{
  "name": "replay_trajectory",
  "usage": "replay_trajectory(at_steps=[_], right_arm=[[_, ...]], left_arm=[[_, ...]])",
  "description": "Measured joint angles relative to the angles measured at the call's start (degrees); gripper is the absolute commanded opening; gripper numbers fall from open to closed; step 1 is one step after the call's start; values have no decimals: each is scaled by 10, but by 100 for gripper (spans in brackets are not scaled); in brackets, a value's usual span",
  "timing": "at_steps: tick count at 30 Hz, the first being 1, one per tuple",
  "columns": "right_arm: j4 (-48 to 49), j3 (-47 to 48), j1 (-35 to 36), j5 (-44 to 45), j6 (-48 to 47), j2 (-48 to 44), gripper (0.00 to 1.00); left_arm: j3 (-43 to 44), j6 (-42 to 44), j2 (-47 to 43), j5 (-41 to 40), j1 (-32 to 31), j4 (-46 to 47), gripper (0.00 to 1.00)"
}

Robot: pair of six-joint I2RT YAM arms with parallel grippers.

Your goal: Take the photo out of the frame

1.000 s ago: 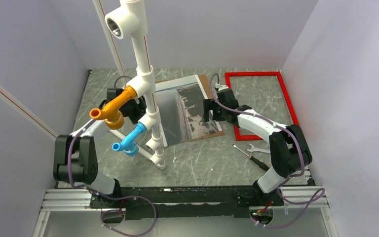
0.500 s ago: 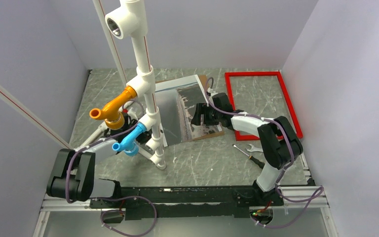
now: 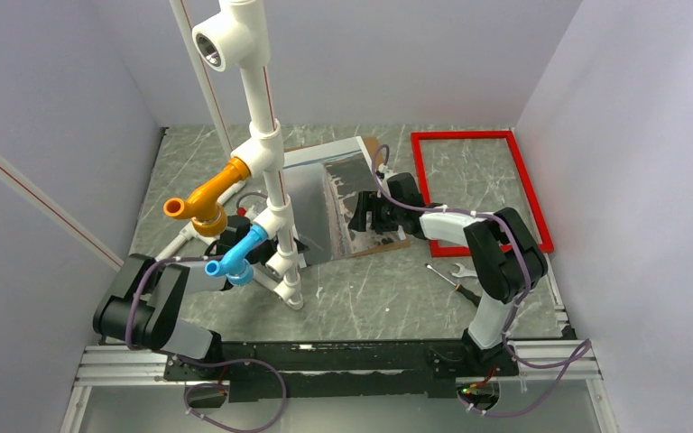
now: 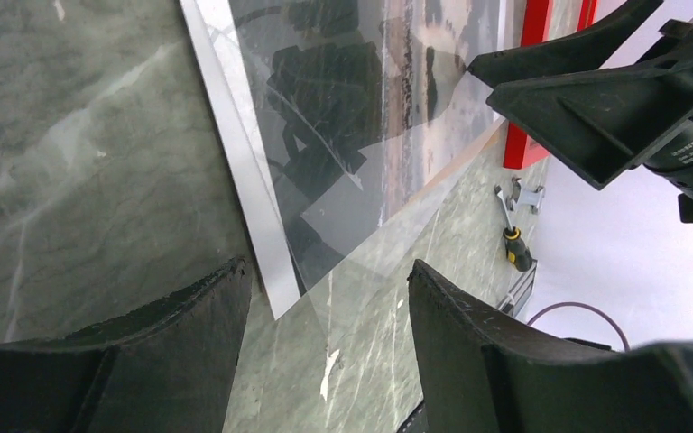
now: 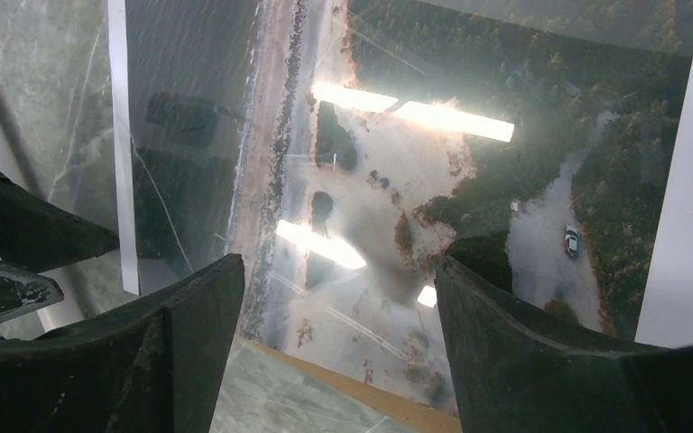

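The photo (image 3: 343, 194), a grey-and-dark landscape print with a pale border, lies flat on the table on a brown backing board (image 3: 388, 245). It is outside the frame (image 3: 483, 135), which lies red and empty to its right. My right gripper (image 3: 365, 215) hovers open over the photo's near right part. In the right wrist view the right gripper (image 5: 338, 266) straddles the photo (image 5: 397, 135) and the board's edge (image 5: 370, 383), gripping nothing. My left gripper (image 4: 329, 271) is open above the table by the photo's near left corner (image 4: 262, 234). In the top view the left gripper (image 3: 245, 227) is partly hidden behind pipes.
A white pipe stand (image 3: 271, 180) with orange (image 3: 203, 198) and blue (image 3: 235, 257) elbows rises left of the photo. A clear sheet (image 4: 388, 262) lies skewed over the print. A screwdriver (image 3: 458, 285) and wrench (image 3: 469, 271) lie near the frame's front corner.
The right gripper slid left from the photo's right edge to over the print. The left gripper drew back toward the near side. Both sets of jaws narrowed slightly.
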Motion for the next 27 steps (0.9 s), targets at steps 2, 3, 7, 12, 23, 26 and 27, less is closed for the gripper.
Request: replay_trajectory(at_steps=[2, 3, 7, 12, 23, 26, 27], right_arm=[[2, 0, 0, 0, 1, 1, 79], [2, 0, 0, 0, 1, 2, 79], [6, 0, 0, 0, 2, 3, 79], [13, 0, 0, 0, 2, 6, 78], [25, 0, 0, -4, 2, 12, 78], [28, 0, -1, -5, 2, 13, 78], [29, 0, -1, -6, 2, 14, 78]], left_arm=[[0, -7, 1, -6, -5, 9, 68], [0, -9, 2, -10, -7, 13, 68], [0, -16, 5, -28, -21, 14, 68], [0, -24, 4, -51, -27, 12, 70], [-25, -67, 26, -61, -38, 87, 64], [-50, -89, 34, -61, -38, 144, 59], [-59, -96, 35, -62, -38, 160, 57]])
